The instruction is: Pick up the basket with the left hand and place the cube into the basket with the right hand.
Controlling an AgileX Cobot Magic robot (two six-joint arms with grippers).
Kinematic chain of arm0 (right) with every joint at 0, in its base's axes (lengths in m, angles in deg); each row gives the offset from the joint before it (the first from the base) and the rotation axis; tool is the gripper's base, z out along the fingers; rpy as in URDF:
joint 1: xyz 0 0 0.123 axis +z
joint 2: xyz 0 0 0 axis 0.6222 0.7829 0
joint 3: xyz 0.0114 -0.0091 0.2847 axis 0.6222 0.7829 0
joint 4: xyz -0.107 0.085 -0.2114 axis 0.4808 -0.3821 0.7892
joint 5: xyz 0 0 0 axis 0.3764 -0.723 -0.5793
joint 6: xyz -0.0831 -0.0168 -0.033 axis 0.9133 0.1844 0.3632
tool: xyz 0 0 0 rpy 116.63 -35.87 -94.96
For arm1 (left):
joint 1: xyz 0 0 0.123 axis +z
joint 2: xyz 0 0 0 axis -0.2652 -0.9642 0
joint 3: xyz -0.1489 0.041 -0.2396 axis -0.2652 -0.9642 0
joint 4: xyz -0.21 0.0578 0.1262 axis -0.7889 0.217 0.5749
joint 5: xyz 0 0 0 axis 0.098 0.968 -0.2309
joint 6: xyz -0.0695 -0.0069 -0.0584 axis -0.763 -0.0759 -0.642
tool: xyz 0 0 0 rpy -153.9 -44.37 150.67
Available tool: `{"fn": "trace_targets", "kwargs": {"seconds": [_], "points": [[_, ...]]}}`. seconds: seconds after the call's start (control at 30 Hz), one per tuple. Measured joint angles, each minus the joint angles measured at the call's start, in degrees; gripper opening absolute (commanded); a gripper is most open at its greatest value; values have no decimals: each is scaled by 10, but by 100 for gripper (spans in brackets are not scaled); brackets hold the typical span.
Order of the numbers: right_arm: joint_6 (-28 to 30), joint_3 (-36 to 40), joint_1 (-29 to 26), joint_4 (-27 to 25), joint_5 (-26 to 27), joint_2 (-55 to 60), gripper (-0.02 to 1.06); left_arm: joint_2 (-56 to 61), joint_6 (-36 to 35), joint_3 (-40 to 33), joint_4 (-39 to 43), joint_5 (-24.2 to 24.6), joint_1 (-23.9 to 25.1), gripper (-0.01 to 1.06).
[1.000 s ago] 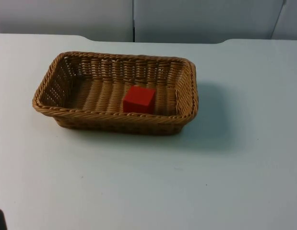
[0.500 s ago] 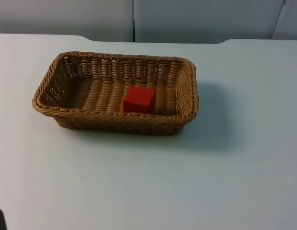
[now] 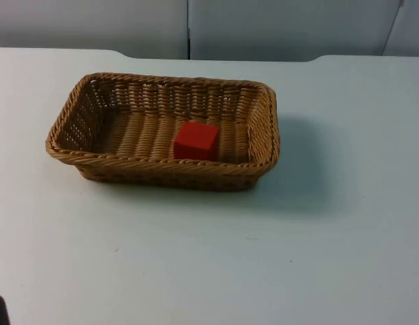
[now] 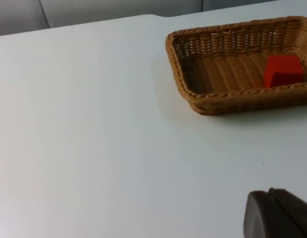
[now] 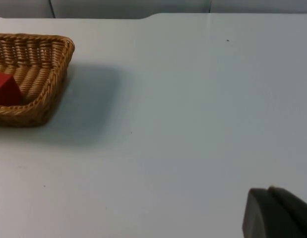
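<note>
Wicker, honey-brown and tightly woven: the basket (image 3: 162,132) sits flat on the white table (image 3: 263,257), left of centre in the upper half of the top view, its shadow falling to its right. And there it is, the red cube (image 3: 196,141), resting on the basket floor slightly right of the middle and toward the near wall, upright, one corner turned toward the camera. So the cube is already inside, which by my reading means the placing half of the job is done. The left wrist camera looks along the table at the basket's short end (image 4: 232,74) with the cube (image 4: 283,70) tucked behind the near rim, and the left gripper (image 4: 277,215) sits well back from it, dark fingertips over bare table, touching nothing. The right gripper (image 5: 275,213) is likewise well apart from the basket (image 5: 29,74), with a sliver of the cube (image 5: 7,89) peeking over the weave. Neither gripper is holding anything, and both pairs of jaws stand closed, the two fingertips of each showing side by side. Both arms look parked, clear of the work. Behind the table stands the grey partition wall (image 3: 290,27). What is left, judging from this layout, is little or nothing: the basket is down, the cube is in it, and no lift is under way.
</note>
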Motion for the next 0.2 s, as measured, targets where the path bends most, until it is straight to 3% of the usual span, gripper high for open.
{"fn": "trace_targets", "kwargs": {"seconds": [0.2], "points": [[-2,0,0,-9,0,0,0,0,-26,-1,19,-1,0,0]]}}
